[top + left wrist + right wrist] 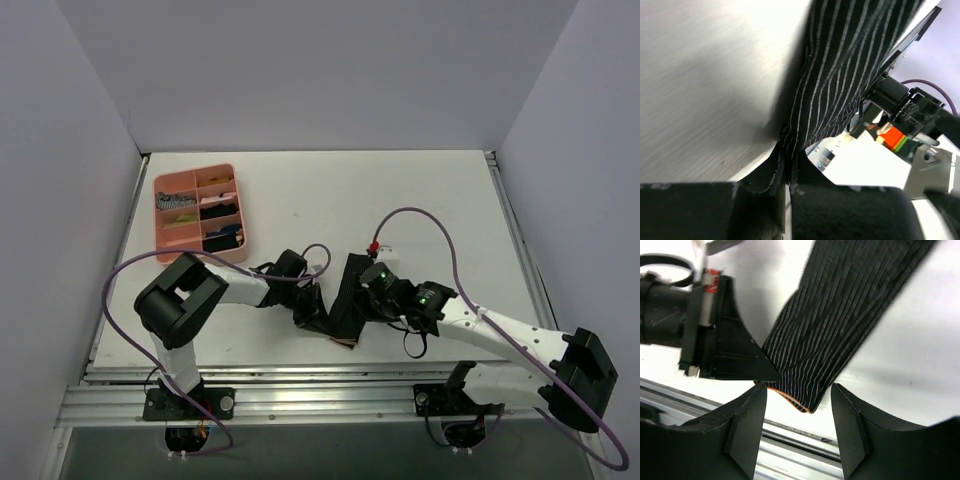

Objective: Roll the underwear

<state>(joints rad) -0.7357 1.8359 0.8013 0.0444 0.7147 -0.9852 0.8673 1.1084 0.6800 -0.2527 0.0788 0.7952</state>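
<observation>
While clamped shut on a fold of the underwear, left gripper low against the white table, cloth squeezed flat between its two black fingers. Rising out of that pinch, dark fabric with thin pale stripes, drawn up and away as a sloping sheet. Left arm reaching in from the underwear's left side.

Right gripper spread open, one finger on each side of the underwear's near end, no squeeze on the cloth. Whether the tips brush the fabric edges: cannot tell. Between those two tips, a folded corner of the underwear with an orange-trimmed hem along its lowest edge. Right arm coming in from the underwear's right side, its wrist just beside the garment.

From above, underwear laid out as a narrow black strip on the table, between the two grippers, one side pulled toward the left gripper. Pink divided tray well apart from the underwear, up and to its left, with small items in its compartments. Purple cable arching over the table to the right of the underwear.
</observation>
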